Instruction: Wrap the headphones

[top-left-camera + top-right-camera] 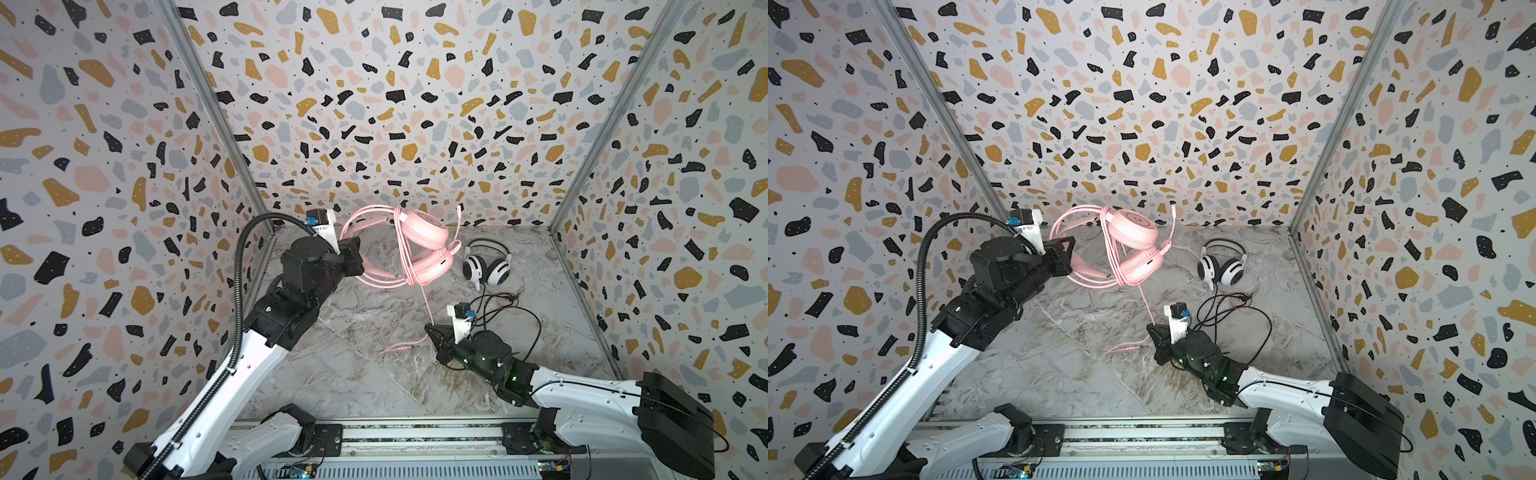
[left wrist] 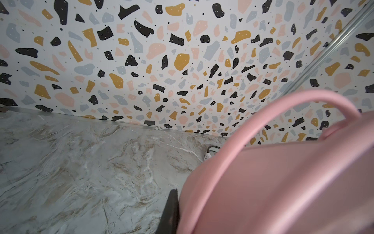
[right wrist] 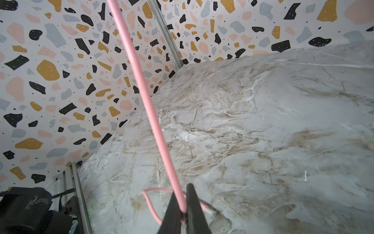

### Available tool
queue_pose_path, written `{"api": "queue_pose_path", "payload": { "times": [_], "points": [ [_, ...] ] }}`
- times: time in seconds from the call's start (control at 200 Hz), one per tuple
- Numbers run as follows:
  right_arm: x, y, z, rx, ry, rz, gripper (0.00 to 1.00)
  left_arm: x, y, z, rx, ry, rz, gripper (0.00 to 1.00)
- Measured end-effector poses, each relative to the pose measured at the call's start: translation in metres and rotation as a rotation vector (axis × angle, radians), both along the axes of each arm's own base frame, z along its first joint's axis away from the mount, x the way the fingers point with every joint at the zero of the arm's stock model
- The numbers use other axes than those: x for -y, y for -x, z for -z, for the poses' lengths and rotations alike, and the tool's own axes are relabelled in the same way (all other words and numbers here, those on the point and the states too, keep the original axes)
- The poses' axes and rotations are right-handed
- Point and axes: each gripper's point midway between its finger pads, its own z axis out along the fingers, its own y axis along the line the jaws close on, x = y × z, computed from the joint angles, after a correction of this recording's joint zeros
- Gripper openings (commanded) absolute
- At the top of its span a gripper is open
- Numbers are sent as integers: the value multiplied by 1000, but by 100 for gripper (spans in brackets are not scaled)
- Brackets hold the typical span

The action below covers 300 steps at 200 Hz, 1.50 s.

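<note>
The pink headphones [image 1: 424, 245] [image 1: 1133, 245] hang above the marble floor, with my left gripper [image 1: 353, 259] [image 1: 1068, 258] shut on their headband. In the left wrist view the headband [image 2: 283, 182] fills the lower right beside one black finger [image 2: 172, 208]. The pink cable [image 1: 426, 303] [image 1: 1146, 305] loops round the ear cups, then runs taut down to my right gripper [image 1: 431, 330] [image 1: 1152, 330] [image 3: 182, 194]. That gripper is shut on the cable [image 3: 141, 87]. The cable's tail [image 1: 399, 347] lies on the floor. The white-and-black headphones [image 1: 486, 266] [image 1: 1221, 268] lie at the back right.
A loose black cable [image 1: 511, 307] [image 1: 1237, 307] sprawls on the floor between the white headset and my right arm. Patterned walls close in the back and both sides. The arms' base rail [image 1: 415, 436] runs along the front edge.
</note>
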Motion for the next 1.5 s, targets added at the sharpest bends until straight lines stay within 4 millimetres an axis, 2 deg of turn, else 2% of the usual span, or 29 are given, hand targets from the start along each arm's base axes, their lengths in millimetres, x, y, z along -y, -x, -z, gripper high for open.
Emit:
{"api": "queue_pose_path", "payload": {
  "times": [0.16,0.335,0.456,0.586,0.886,1.066,1.292,1.502],
  "points": [
    [-3,10,13,12,82,-44,13,-16,-24,21,-33,4,-56,0],
    [2,5,45,-50,188,-90,23,-26,-41,20,43,32,-83,0],
    [-2,-13,58,-111,234,-111,29,-15,-44,27,74,9,-22,0],
    [-19,-16,62,-134,248,-175,40,-9,-44,40,72,-44,19,0],
    [-20,-13,93,-222,319,-197,47,-29,-44,46,102,-106,-27,0],
    [-38,-41,112,-334,362,-89,48,-44,-48,59,78,-112,-67,0],
    [-58,-80,129,-369,426,77,49,-59,-51,69,60,-123,-116,0],
    [-50,-119,139,-377,439,181,50,-81,-54,68,51,-108,-189,0]
  ]
}}
